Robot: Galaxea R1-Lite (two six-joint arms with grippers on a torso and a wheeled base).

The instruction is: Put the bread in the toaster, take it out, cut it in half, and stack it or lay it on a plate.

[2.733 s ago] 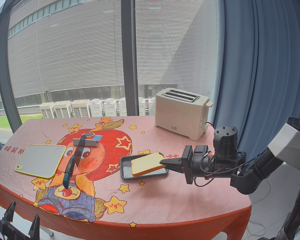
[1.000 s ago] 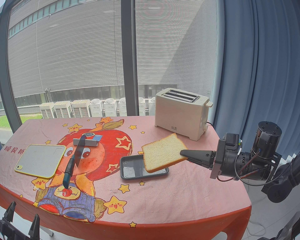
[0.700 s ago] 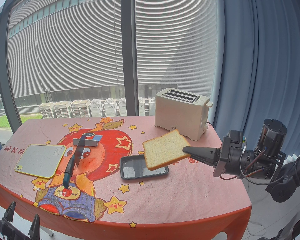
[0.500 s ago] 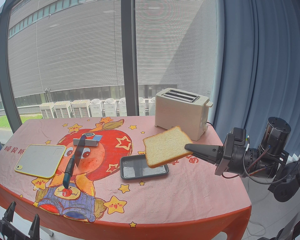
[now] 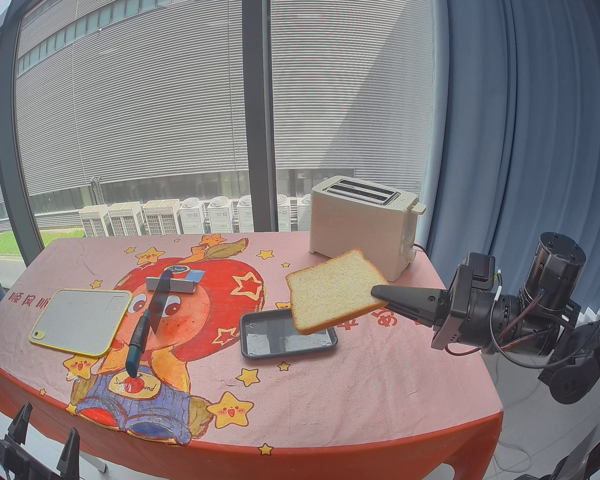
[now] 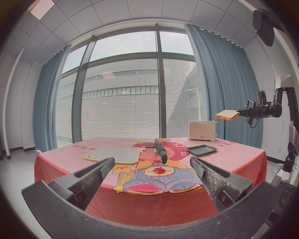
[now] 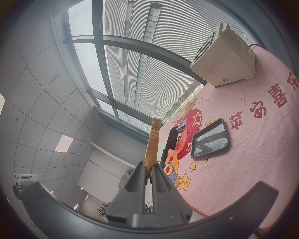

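I work in office-type room staged as kitchen corner. Grid-tile ceiling (image 6: 130, 11) with flat light panel (image 6: 42, 7), floor-to-ceiling window (image 5: 144, 112) facing louvred building, blue curtains (image 5: 519, 125). Cartoon tablecloth (image 5: 350, 387) carries toaster (image 5: 362, 225), cutting board (image 5: 81, 320), knife (image 5: 145, 325), tray (image 5: 262, 340).

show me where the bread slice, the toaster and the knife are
bread slice (image 5: 334, 289), head view, middle of its broad top face
toaster (image 5: 359, 234), head view, the side wall facing the robot
knife (image 5: 136, 350), head view, the dark handle, nearer the table's front edge than the blade
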